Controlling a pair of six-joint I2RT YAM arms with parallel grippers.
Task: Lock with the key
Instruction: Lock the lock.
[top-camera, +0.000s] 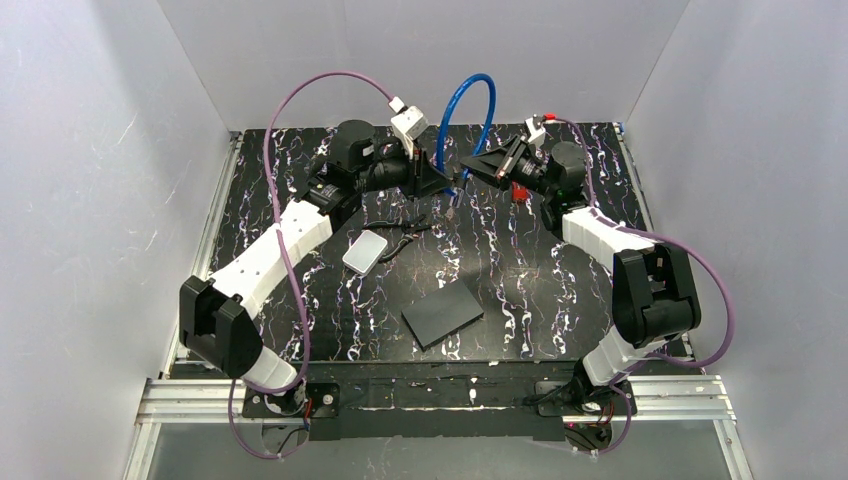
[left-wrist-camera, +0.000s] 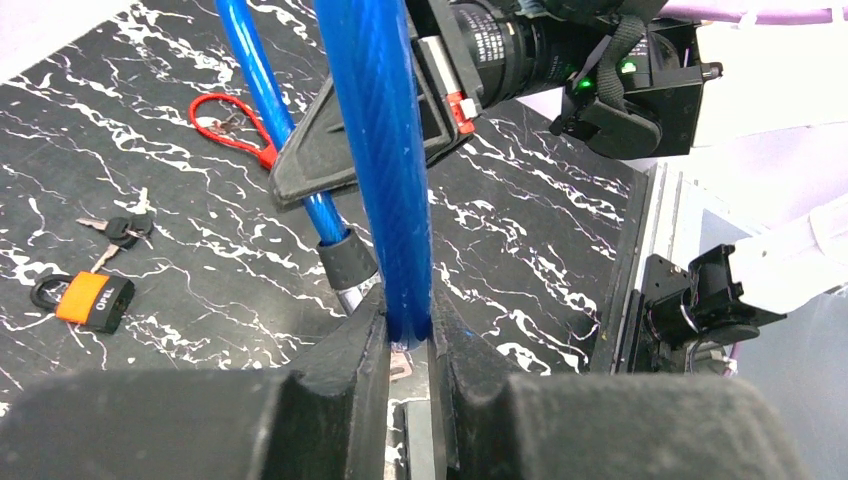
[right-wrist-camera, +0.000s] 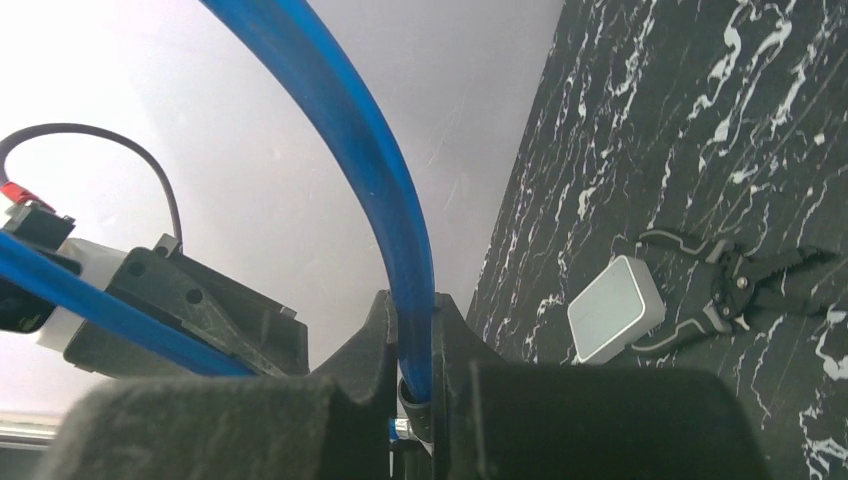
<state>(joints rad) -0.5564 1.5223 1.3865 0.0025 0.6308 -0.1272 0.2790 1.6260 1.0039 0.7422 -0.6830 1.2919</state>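
Observation:
The lock, a bright-blue cable (top-camera: 487, 100), arches up over the back middle of the table. My left gripper (top-camera: 437, 180) is shut on one leg of it; in the left wrist view the cable (left-wrist-camera: 380, 150) runs down between the fingers (left-wrist-camera: 408, 325). My right gripper (top-camera: 462, 172) is shut on the other leg, just above its dark end piece (left-wrist-camera: 348, 262), whose metal tip hangs close to the left fingers. In the right wrist view the cable (right-wrist-camera: 360, 150) sits between the closed fingers (right-wrist-camera: 412, 310). A small bunch of keys (left-wrist-camera: 125, 228) lies on the table.
An orange-and-black padlock (left-wrist-camera: 88, 300) and a red loop (left-wrist-camera: 232, 125) lie near the keys. A white box (top-camera: 365, 252) and black pliers (top-camera: 410, 238) lie left of centre, a flat black plate (top-camera: 442, 313) nearer the front. Grey walls enclose the marbled table (top-camera: 520, 290).

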